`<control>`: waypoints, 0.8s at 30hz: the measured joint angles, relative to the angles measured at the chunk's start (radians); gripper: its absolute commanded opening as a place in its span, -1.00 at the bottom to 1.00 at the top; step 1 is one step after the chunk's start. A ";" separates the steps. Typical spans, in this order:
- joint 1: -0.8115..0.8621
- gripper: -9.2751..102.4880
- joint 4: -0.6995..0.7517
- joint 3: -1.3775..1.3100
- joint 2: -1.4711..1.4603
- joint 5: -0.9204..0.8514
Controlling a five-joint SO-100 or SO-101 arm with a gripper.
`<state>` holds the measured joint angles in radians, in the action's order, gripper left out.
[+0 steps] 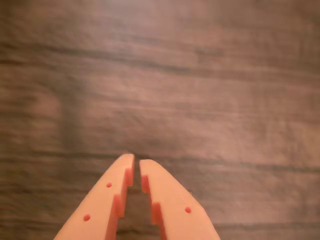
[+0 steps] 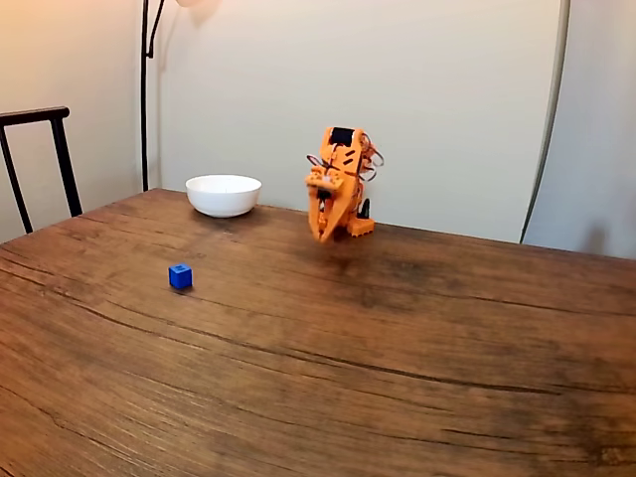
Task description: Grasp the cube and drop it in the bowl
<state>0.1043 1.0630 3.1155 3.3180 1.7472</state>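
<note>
Cube (image 2: 180, 276): tiny, bright blue, on table (image 2: 417, 378) | end effector (image 1: 136, 161): nearly pressed together, empty

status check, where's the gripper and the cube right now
Gripper near shut, empty, hanging just above the table. Cube untouched on the wood, left of the arm in the fixed view. Bowl at the far edge, nothing between.

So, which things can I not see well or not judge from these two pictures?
- Inside of the bowl: in the fixed view its own rim hides it, so any contents cannot be told.
- Pincer: the wrist view's bottom edge cuts off its base; in the fixed view it is blurred and small.
- Arm base: the arm's folded body partly hides it in the fixed view.
- Chair: cut off by the fixed view's left edge.
- Cube: too small for surface detail.
</note>
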 measured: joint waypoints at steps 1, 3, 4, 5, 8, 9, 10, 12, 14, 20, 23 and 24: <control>-0.009 -0.84 -0.031 0.000 0.000 -0.008; -0.026 -0.84 -0.095 0.000 0.000 -0.020; -0.043 -0.84 -0.123 0.000 0.000 -0.018; -0.048 -0.84 -0.143 0.000 0.000 -0.014; -0.037 -0.84 -0.164 -0.015 0.000 -0.023; -0.034 -0.84 -0.167 -0.029 0.000 -0.020; -0.014 -0.84 -0.170 -0.044 0.000 -0.018; 0.015 -0.84 -0.175 -0.072 0.000 -0.041; 0.025 -0.84 -0.175 -0.097 0.000 -0.035; 0.057 -0.83 -0.175 -0.189 -0.002 -0.037; 0.091 -0.83 -0.175 -0.229 -0.006 -0.035; 0.100 -0.83 -0.175 -0.242 -0.006 -0.028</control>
<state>0.2040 0.8882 2.8731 3.3119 1.7196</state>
